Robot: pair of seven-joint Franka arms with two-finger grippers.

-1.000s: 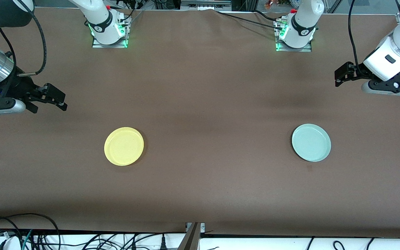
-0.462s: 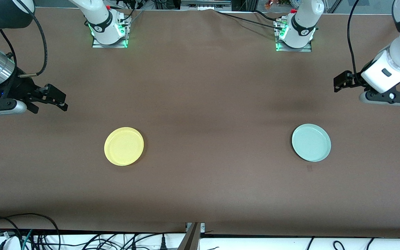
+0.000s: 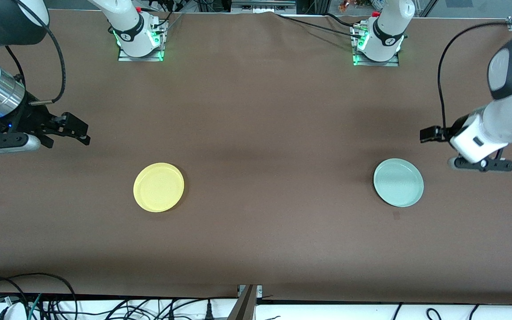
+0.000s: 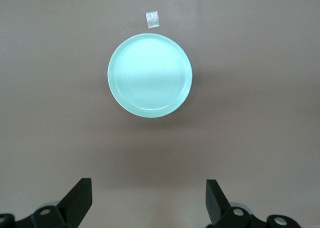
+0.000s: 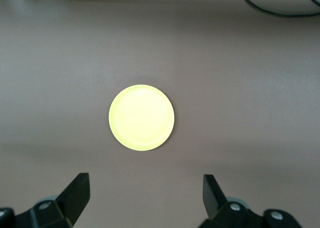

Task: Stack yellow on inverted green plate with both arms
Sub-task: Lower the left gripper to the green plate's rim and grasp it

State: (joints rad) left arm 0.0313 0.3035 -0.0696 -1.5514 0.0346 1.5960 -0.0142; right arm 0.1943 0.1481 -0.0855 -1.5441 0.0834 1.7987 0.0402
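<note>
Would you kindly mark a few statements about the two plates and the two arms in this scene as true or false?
1. The yellow plate lies toward the right arm's end of the table. True.
2. The yellow plate rests on top of the green plate. False: the two lie far apart, each directly on the table.
3. The left gripper has its jaws open and empty. True.
4. The right gripper is clamped on the yellow plate's rim. False: its jaws are open, clear of the plate.
5. A small clear scrap lies close beside the green plate. True.
</note>
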